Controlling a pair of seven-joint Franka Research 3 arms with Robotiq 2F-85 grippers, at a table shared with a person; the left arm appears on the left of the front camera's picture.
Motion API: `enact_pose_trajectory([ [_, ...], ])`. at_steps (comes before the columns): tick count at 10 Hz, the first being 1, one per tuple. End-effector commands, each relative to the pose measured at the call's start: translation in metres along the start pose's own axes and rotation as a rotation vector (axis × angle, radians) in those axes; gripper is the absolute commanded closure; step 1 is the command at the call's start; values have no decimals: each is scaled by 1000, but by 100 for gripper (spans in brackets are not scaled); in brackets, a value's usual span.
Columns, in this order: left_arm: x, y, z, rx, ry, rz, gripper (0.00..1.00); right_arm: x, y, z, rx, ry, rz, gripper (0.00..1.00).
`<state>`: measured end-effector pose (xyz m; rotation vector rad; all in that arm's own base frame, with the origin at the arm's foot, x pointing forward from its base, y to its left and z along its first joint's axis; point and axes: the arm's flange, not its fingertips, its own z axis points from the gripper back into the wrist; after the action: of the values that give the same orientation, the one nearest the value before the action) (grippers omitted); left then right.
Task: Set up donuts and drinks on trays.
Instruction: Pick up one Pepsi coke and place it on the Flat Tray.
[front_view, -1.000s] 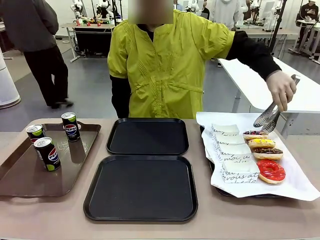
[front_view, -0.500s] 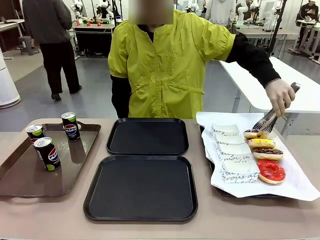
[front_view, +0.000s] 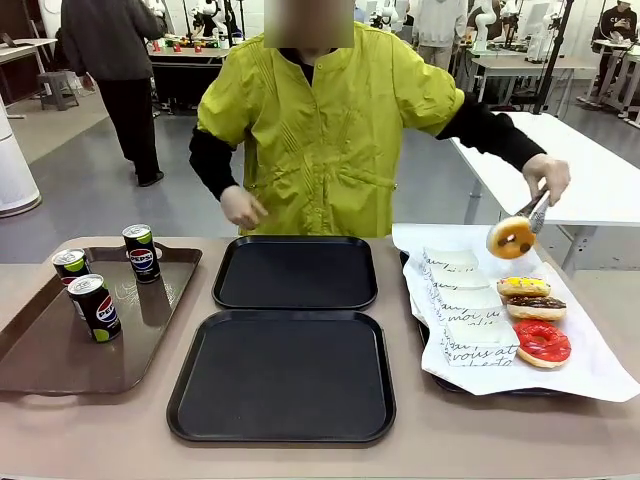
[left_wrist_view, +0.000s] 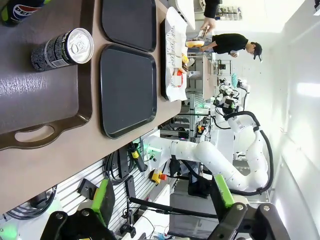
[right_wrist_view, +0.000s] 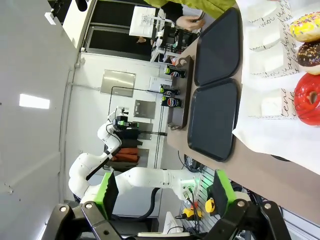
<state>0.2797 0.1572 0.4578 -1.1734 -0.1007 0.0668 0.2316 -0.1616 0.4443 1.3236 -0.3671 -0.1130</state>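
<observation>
Far tray (front_view: 295, 272) and near tray (front_view: 282, 375), centre frame, bare and open above; cans (front_view: 97, 307) block left; person's hand (front_view: 545, 172) with tongs (front_view: 537, 210) upper right.

Here's the pale tan table (front_view: 110, 430), running the full width of the scene, with four trays sitting flat on it. Centre stage, two matte black ones line up one behind the other: the near black tray (front_view: 282, 378) and the far black tray (front_view: 295, 272), long edges almost touching. Over on the left, just beside them, a glossy brown tray (front_view: 45, 355) lies slightly skewed, its cut-out handle at the near end. On the right, a dark white-paper-lined tray (front_view: 450, 385) sits close to the black pair, and its white paper (front_view: 600, 372) spills past the rim onto the tabletop at the near right corner.
</observation>
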Motion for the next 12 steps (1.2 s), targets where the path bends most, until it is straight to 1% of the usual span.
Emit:
enact_pose_trajectory([
  [1,0,-1,1,-13,-10,16,0,3,0,-1,-2,-11,14,0],
  [3,0,0,0,0,0,0,0,3,0,-1,-2,-11,14,0],
  [4,7,-14,-9,87,-39,-27,0,3,0,-1,-2,-11,14,0],
  [5,15,-33,-20,191,-65,-80,0,3,0,-1,-2,-11,14,0],
  [6,27,-55,-37,326,-92,-147,0,3,0,-1,-2,-11,14,0],
  [7,34,-73,-54,419,-96,-189,0,3,0,-1,-2,-11,14,0],
  [10,52,-108,-112,718,-49,-265,0,3,0,-1,-2,-11,14,0],
  [11,63,-114,-132,822,-16,-258,0,3,0,-1,-2,-11,14,0],
  [12,74,-118,-145,892,26,-240,0,3,0,-1,-2,-11,14,0],
])
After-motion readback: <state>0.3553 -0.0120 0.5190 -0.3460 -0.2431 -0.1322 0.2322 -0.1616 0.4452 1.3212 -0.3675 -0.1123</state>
